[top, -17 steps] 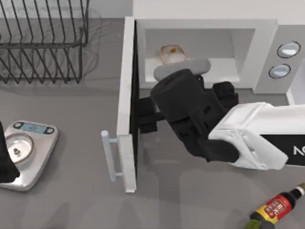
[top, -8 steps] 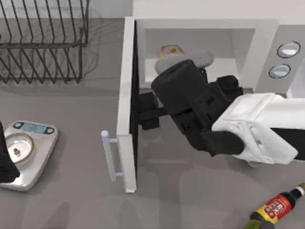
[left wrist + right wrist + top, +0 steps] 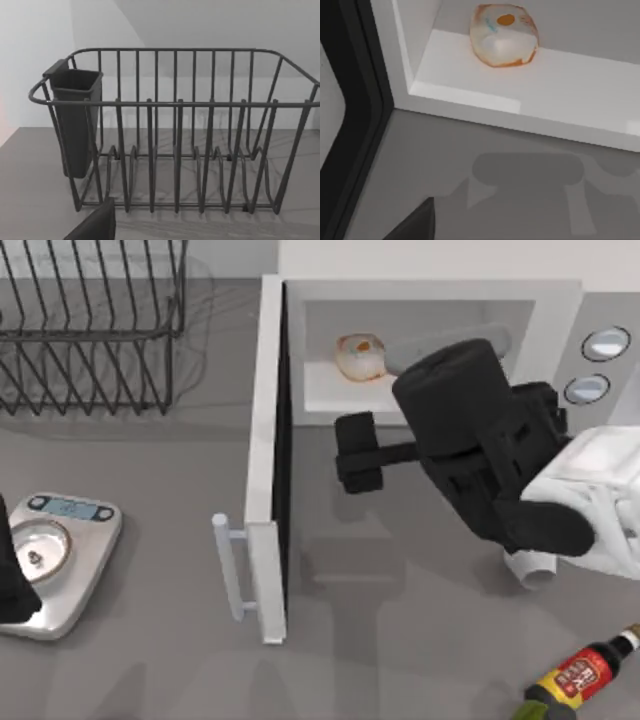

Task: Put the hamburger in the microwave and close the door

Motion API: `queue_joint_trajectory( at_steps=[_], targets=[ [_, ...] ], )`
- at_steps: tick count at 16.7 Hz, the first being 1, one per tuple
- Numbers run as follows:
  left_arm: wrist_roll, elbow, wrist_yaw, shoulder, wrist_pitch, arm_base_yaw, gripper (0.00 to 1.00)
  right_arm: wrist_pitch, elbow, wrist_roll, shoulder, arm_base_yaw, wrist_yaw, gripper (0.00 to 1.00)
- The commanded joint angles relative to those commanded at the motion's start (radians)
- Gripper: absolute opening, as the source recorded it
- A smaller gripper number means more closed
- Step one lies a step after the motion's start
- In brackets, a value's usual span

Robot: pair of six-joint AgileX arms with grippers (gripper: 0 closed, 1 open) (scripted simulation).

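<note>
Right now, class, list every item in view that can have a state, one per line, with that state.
Small round cream hamburger: resting inside the cavity.
Large white microwave: open, hamburger inside.
Tall white door: swung wide open.
Right hand: outside the cavity, in front of it.
Silver kitchen scale: flat on table.

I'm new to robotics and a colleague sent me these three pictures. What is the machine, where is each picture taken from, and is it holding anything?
This is a simulated pair of AgileX arms at a grey table. One picture looks down from above; the other two come from cameras on each arm's wrist.

From above, the right gripper hovers in front of the microwave, whose door stands open. The hamburger sits inside the cavity; it is also in the right wrist picture. The gripper holds nothing.

The left arm is parked at the table's left edge by a kitchen scale; its camera faces a wire dish rack. A bottle lies bottom right.
</note>
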State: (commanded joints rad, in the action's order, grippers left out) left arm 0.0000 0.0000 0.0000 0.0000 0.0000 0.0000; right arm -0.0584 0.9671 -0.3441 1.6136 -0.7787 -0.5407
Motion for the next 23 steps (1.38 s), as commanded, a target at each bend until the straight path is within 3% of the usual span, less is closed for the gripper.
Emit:
queue_joint_trajectory(
  at_steps=[15, 19, 23],
  targets=[
    [0.0, 0.0, 0.0, 0.0, 0.0, 0.0, 1.0, 0.048, -0.78, 0.273, -1.378, 0.621, 0.434, 1.0],
    [0.0, 0.0, 0.0, 0.0, 0.0, 0.0, 1.0, 0.057, -0.938, 0.332, -1.575, 0.752, 0.523, 1.0],
    [0.0, 0.0, 0.0, 0.0, 0.0, 0.0, 1.0, 0.058, -0.967, 0.344, -1.614, 0.779, 0.541, 1.0]
  ],
)
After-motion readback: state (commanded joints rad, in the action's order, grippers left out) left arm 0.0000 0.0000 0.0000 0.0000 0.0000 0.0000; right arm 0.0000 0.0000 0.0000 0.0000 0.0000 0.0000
